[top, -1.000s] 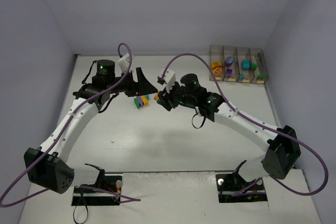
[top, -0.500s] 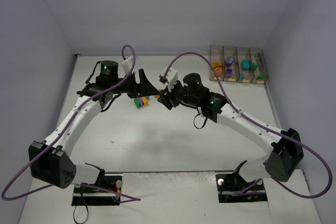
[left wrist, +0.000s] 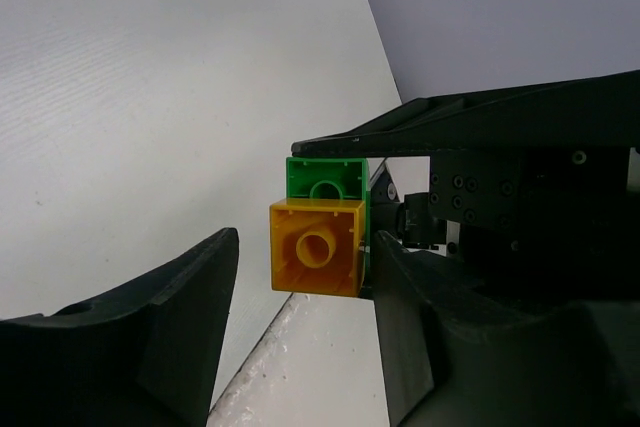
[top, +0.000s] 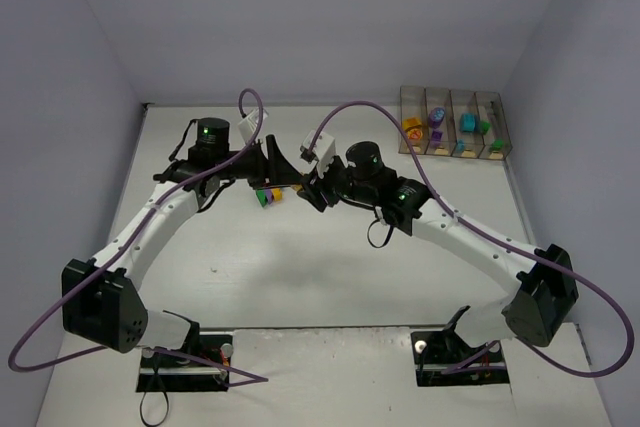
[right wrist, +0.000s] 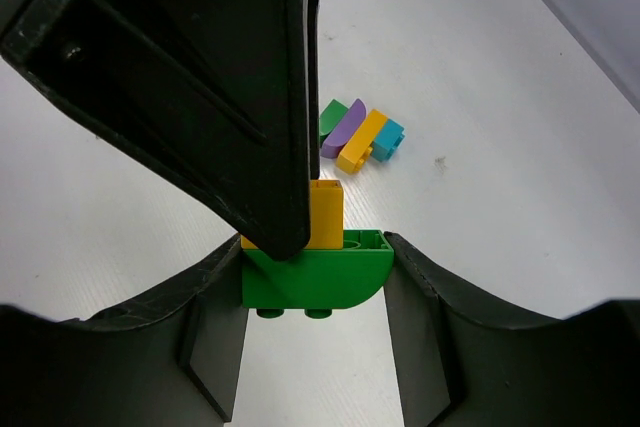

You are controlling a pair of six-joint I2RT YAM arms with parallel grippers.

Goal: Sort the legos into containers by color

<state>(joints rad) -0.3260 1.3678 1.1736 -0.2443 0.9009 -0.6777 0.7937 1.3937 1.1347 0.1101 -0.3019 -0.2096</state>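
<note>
Your right claw [right wrist: 315,267] is pinching a green brick [right wrist: 320,275] with a round side, holding it up above the counter [top: 300,267]. A yellow brick [left wrist: 318,247] is stuck onto the green one. Your left claw [left wrist: 305,257] meets the right one near the middle of the counter, and its two fingers [left wrist: 170,327] sit on either side of the yellow brick. They are spread apart, and you can see a gap between one finger and the brick. On the other side the finger is very close, but I cannot tell if it touches. Four more little bricks [right wrist: 360,134] lie together on the counter just below the claws: green, purple, yellow and teal. The containers [top: 455,122] stand in a row at the far right corner, well away from the claws. They already hold some bricks, orange, purple, teal and green, one color in each.
</note>
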